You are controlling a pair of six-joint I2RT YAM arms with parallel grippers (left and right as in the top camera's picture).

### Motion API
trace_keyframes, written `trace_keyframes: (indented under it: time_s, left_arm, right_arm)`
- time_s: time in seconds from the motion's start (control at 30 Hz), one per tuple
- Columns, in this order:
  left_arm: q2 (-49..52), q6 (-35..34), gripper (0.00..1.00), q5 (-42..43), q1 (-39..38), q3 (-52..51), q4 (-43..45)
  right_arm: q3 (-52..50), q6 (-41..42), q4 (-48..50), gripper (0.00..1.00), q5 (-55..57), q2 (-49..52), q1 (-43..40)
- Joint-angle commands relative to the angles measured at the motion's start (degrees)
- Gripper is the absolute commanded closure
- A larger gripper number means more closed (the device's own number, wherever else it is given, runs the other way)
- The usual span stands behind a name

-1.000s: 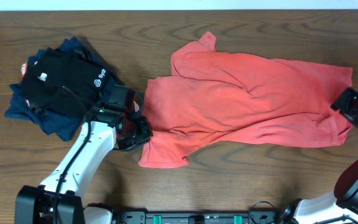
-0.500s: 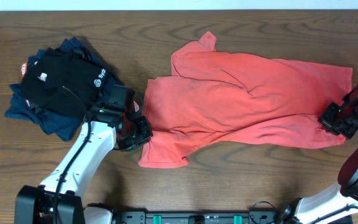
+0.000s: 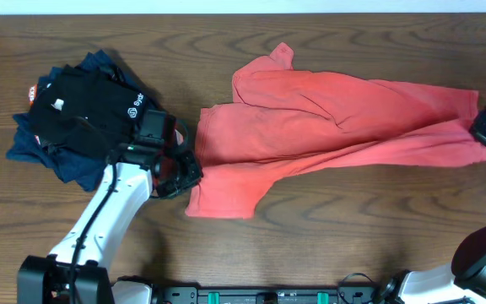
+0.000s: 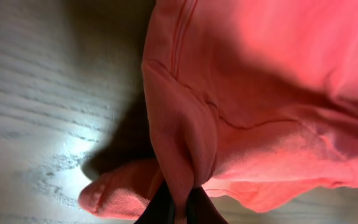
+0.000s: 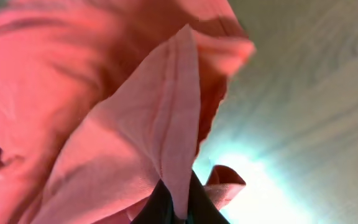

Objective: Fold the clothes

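Note:
The clothes, a coral-red T-shirt (image 3: 327,122), lie stretched across the middle of the wooden table in the overhead view, with one sleeve up at the back and another hanging toward the front left. My left gripper (image 3: 186,167) is shut on the shirt's left edge; the left wrist view shows a fold of red cloth (image 4: 185,137) pinched between its dark fingertips. At the far right, my right gripper (image 3: 484,132) is shut on the shirt's right corner. The right wrist view shows a ridge of red fabric (image 5: 166,130) rising from between its fingers.
A pile of garments sits at the back left: a black shirt (image 3: 78,105) with a small white logo on top of navy-blue clothes (image 3: 66,160). The left arm (image 3: 99,224) reaches in from the front edge. Bare wooden table (image 3: 353,236) lies in front of the shirt.
My right gripper closed on the shirt's right corner and pulled it right and up, stretching the cloth narrower. The left gripper shifted slightly back, still holding its edge.

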Motion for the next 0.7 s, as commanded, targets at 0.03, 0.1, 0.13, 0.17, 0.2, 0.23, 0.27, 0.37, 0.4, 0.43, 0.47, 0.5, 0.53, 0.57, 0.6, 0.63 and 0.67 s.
trace_keyframes:
  time_s: [0.03, 0.1, 0.13, 0.17, 0.2, 0.23, 0.27, 0.37, 0.4, 0.43, 0.47, 0.5, 0.53, 0.57, 0.6, 0.63, 0.67]
  left_arm:
    - [-3.1, 1.9, 0.93, -0.7, 1.8, 2.2, 0.0]
    - [-4.0, 2.1, 0.93, -0.7, 2.3, 2.1, 0.0]
    - [-4.3, 2.2, 0.94, -0.7, 2.4, 2.1, 0.0]
    - [-4.6, 2.1, 0.94, -0.7, 2.3, 2.1, -0.1]
    - [-4.9, 2.1, 0.94, -0.7, 2.3, 2.1, -0.2]
    - [-5.1, 2.1, 0.93, -0.7, 2.3, 2.1, -0.2]
    - [-5.2, 2.1, 0.93, -0.7, 2.3, 2.1, -0.2]
    - [-5.2, 2.1, 0.94, -0.7, 2.3, 2.1, -0.2]
    - [-5.2, 2.1, 0.94, -0.7, 2.3, 2.1, -0.2]
    - [-5.2, 2.1, 0.93, -0.7, 2.3, 2.1, 0.0]
    - [-5.1, 2.1, 0.93, -0.7, 2.3, 2.1, 0.2]
    - [-5.1, 2.1, 0.94, -0.7, 2.3, 2.1, 0.5]
    - [-5.1, 2.1, 0.93, -0.7, 2.3, 2.1, 1.0]
    - [-5.1, 2.1, 0.94, -0.7, 2.3, 2.1, 1.3]
    - [-5.1, 2.1, 0.94, -0.7, 2.3, 2.1, 1.6]
    - [-5.1, 2.1, 0.94, -0.7, 2.3, 2.1, 2.0]
    - [-5.1, 2.1, 0.94, -0.7, 2.3, 2.1, 2.4]
  right_arm:
    - [0.2, -1.2, -5.2, 0.94, 4.2, 0.3, -1.6]
    - [0.2, -1.6, -7.8, 0.93, 6.1, 0.3, -1.7]
    - [0.2, -2.3, -9.3, 0.93, 6.9, 0.3, -1.8]
    - [0.2, -2.7, -10.6, 0.93, 7.5, 0.3, -1.9]
    - [0.2, -2.9, -12.1, 0.93, 7.8, 0.3, -1.9]
    - [0.2, -3.1, -13.2, 0.93, 7.8, 0.3, -1.9]
    - [0.2, -3.1, -14.4, 0.93, 7.8, 0.3, -1.9]
    - [0.2, -3.2, -15.2, 0.93, 7.4, 0.3, -1.9]
    - [0.2, -3.2, -14.4, 0.93, 7.3, 0.3, -1.9]
    - [0.2, -3.1, -12.8, 0.93, 7.0, 0.4, -1.9]
    - [0.2, -3.1, -11.1, 0.93, 6.5, 0.5, -1.9]
    - [0.2, -3.2, -9.4, 0.93, 5.7, 0.7, -1.9]
    - [0.2, -3.0, -7.0, 0.93, 4.5, 1.2, -1.9]
    - [0.2, -2.6, -5.7, 0.93, 3.8, 1.6, -1.9]
    - [0.2, -2.2, -4.1, 0.93, 2.9, 2.3, -1.9]
    - [0.2, -1.7, -2.9, 0.92, 2.0, 3.4, -1.9]
    - [0.2, -1.7, -2.6, 0.92, 1.3, 4.2, -1.9]
